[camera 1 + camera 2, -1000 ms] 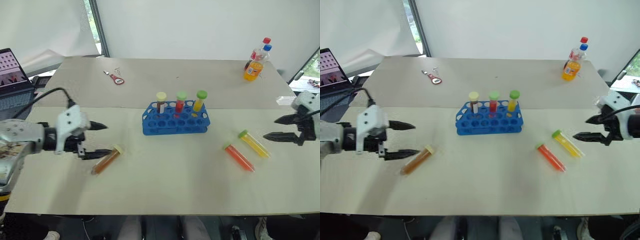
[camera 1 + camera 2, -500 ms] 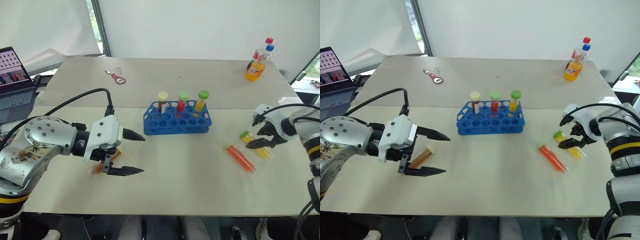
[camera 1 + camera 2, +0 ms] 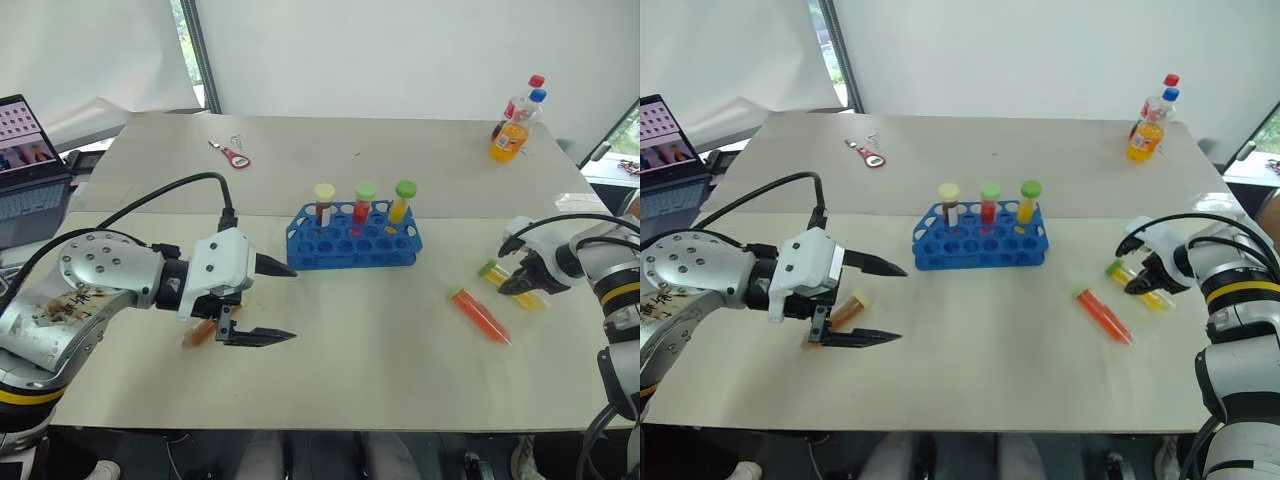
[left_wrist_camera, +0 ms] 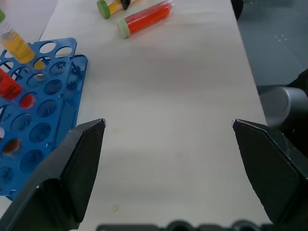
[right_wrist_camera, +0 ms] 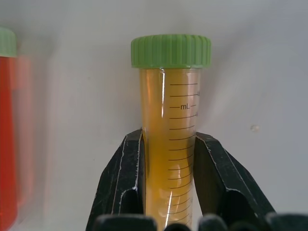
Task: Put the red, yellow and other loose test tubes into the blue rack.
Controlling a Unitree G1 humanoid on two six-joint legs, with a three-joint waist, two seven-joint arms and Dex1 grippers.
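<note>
With its jaws clamped on the yellow tube (image 5: 169,144), one finger pressed to each side of the barrel below the green cap, the right gripper (image 3: 1148,282) sits low at the right edge of the surface (image 3: 980,370), and the tube lies flat there, not yet lifted. That tube's long axis runs diagonally, green cap toward the blue rack (image 3: 980,243) and the far side, tail toward the robot's near right. Just beside it, roughly parallel and apart, lies the red tube (image 3: 1102,314), cap likewise aimed rackward. Risk one, as I judge it: the grip is on a smooth round barrel, so the tube could pivot or slide out as it comes up, or roll into its red neighbour. Risk two: it has to be swung upright before it goes in, and three capped tubes already stand in the rack's back row, so a tilted approach could knock them or catch a hole's rim. Over on the left, the left gripper (image 3: 883,303) hovers with jaws spread wide and nothing between them, well above the amber tube (image 3: 846,311), which points its pale cap toward the rack; a careless sweep down there could send it rolling.
</note>
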